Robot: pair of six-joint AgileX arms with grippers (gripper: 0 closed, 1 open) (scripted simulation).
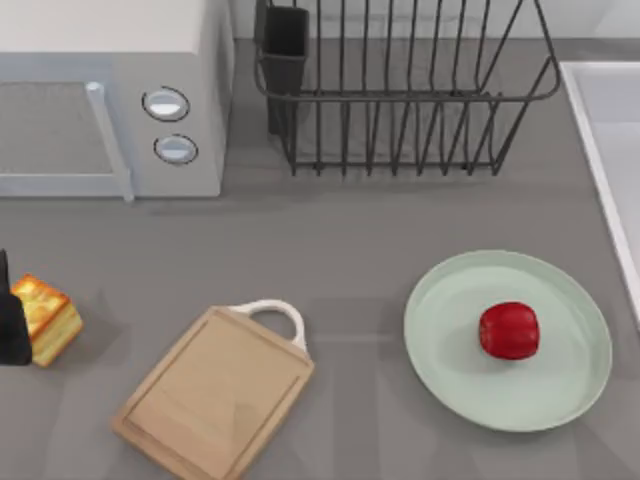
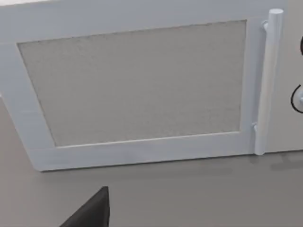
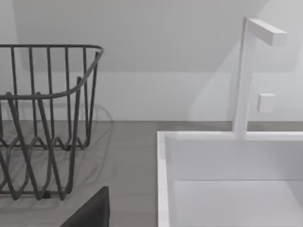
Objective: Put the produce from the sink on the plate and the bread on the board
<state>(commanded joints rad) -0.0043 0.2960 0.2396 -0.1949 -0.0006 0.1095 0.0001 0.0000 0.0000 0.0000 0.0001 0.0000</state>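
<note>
the bread [image 1: 44, 318] at the table's left edge looks light and soft; grip its pale sides gently. left end effector [image 1: 12, 325] is near it, fingers' state unclear.

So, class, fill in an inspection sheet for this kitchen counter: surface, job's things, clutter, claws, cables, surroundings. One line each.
Surface: grey counter, flat.
Job's things: red produce lies on the mint plate, at the top view's right; bread on the counter at the left edge, off the wooden board, which lies bare between bread and plate.
Clutter: nothing seen.
Claws: left claw, a dark shape at the top view's left edge, right beside the bread; whether it grips cannot be told. Right claw: a dark tip in its own wrist view, facing the sink.
Cables: nothing seen.
Surroundings: microwave back left, wire dish rack back centre, faucet behind the sink.
</note>
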